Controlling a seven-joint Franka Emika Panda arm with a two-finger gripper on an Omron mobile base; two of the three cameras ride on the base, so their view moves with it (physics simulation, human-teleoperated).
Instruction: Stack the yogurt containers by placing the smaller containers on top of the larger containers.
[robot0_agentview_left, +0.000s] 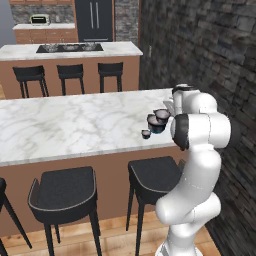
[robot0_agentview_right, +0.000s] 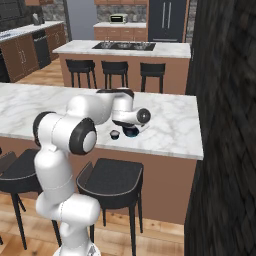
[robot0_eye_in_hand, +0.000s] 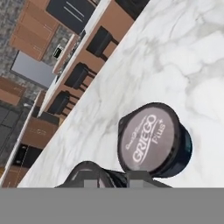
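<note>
Lighting, all views: even, bright, rendered. You get no hard glare on the white marble counter (robot0_agentview_left: 75, 125). Dim zone: dark stone wall (robot0_agentview_left: 200, 50) on the right. Sharpness: soft and pixelated; the large dark blue-bodied tub's (robot0_eye_in_hand: 153, 140) lid print stays legible to you.

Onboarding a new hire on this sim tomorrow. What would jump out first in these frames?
The white arm, big in the foreground of both base views, reaching over the marble counter to its right end. There a squat dark tub with a blue body stands near the front edge, with one tiny cup beside it. In the hand view the tub's grey "Griego Plus" lid looms close.
</note>
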